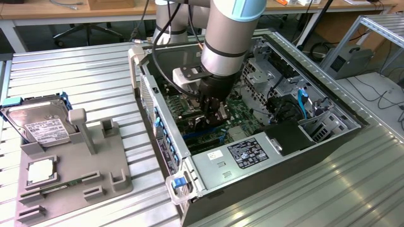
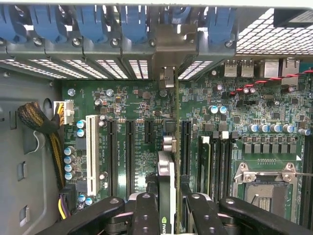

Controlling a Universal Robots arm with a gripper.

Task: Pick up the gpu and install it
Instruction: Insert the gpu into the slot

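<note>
The gpu (image 2: 166,169) appears edge-on in the wrist view, a thin card with a silver bracket end (image 2: 167,78) reaching toward the case's rear slot openings. My gripper (image 2: 168,208) is shut on it, with black fingers (image 2: 145,213) pressed against both faces. The card stands upright over the green motherboard (image 2: 132,98), in line with the black expansion slots (image 2: 129,147). Whether its edge sits in a slot I cannot tell. In the exterior view my gripper (image 1: 212,116) reaches down inside the open computer case (image 1: 159,127), low over the board.
Blue slot latches (image 2: 93,22) line the case's rear wall. A white slot (image 2: 91,152), a braided cable bundle (image 2: 36,120) and the CPU socket (image 2: 266,188) flank the card. On the exterior view's left, a grey fixture (image 1: 75,184) carries a hard drive (image 1: 39,125) and a memory stick (image 1: 54,189).
</note>
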